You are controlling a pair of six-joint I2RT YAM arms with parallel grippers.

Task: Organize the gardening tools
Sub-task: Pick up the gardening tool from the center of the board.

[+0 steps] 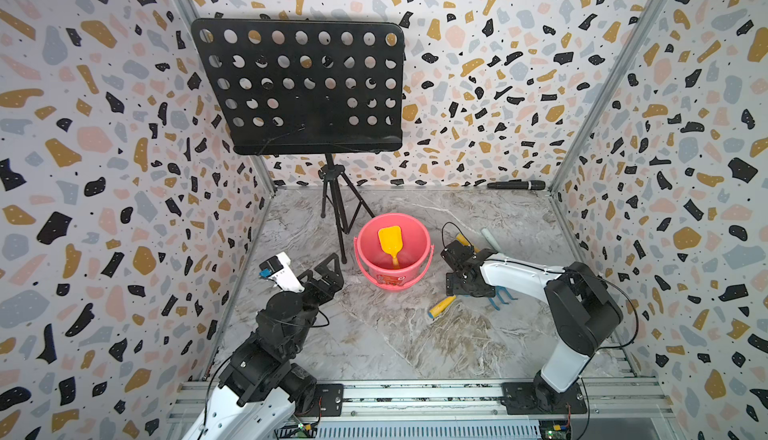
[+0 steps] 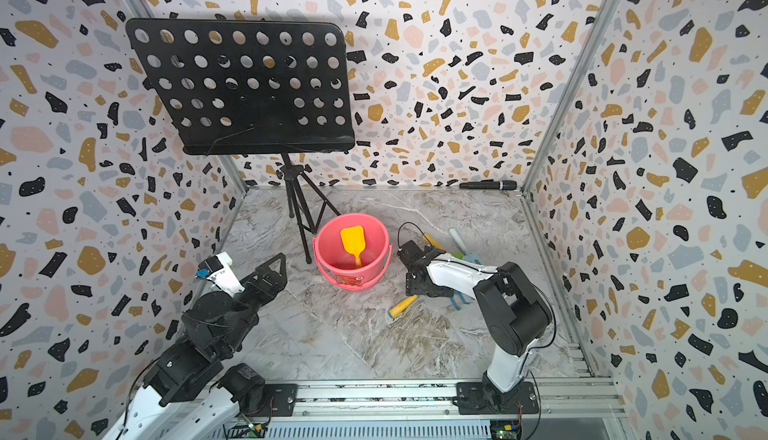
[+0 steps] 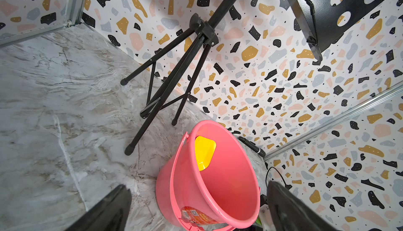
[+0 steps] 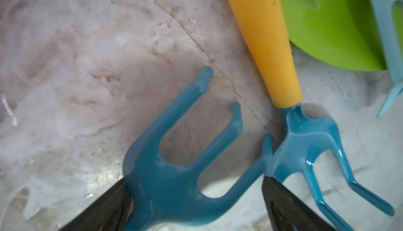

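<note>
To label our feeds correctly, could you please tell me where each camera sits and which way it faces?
Top views: high above the front rail, looking down and back over music stand, pink bucket, table; left arm and right arm show.
Left wrist: on the left arm, facing bucket, yellow shovel, stand legs; open left pincer's tips show.
Right wrist: low over the table, facing down at a blue rake; open right pincer straddles its head.
Shared: top and left-wrist views both show bucket and shovel.

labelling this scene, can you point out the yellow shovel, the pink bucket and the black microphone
yellow shovel (image 1: 390, 238): in a top view, on its blade
pink bucket (image 1: 390, 282): in a top view, on its front outer wall
black microphone (image 1: 515, 185): in a top view, on the middle of its body
</note>
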